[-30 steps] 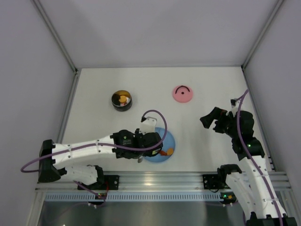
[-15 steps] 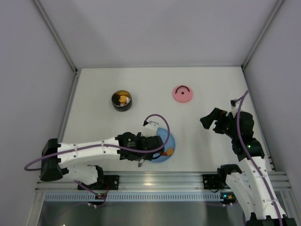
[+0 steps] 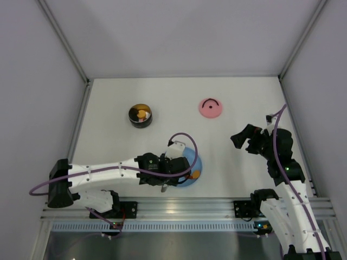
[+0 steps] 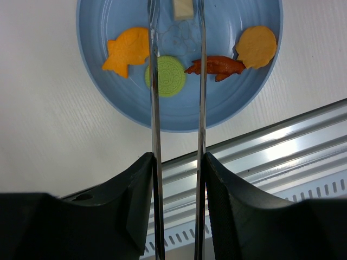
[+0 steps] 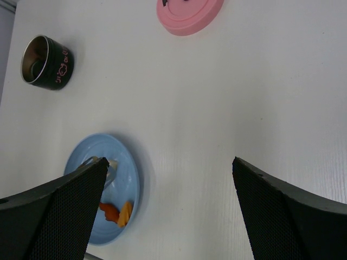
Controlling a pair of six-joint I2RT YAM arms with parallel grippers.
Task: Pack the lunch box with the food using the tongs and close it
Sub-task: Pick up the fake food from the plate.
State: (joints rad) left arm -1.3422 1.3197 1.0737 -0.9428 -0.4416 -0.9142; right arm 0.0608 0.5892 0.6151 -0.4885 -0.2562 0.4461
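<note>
The plate (image 3: 195, 162) is crowded from the left. The left arm (image 3: 103, 170) is stretched across the near counter (image 3: 244, 97), and the left hand (image 4: 178, 157) is hung at the plate's near-left side, with the tongs (image 4: 153, 103) clamped in it and reached over the plate. The rail (image 4: 282, 146) is set just beside the plate's near edge. A broad bare strip of counter is left between plate, box (image 3: 140, 115) and lid (image 3: 210, 108). The right hand (image 3: 241, 138) is held spread, well apart from all three. The counter is shut in by walls (image 3: 54, 81) on three sides.
</note>
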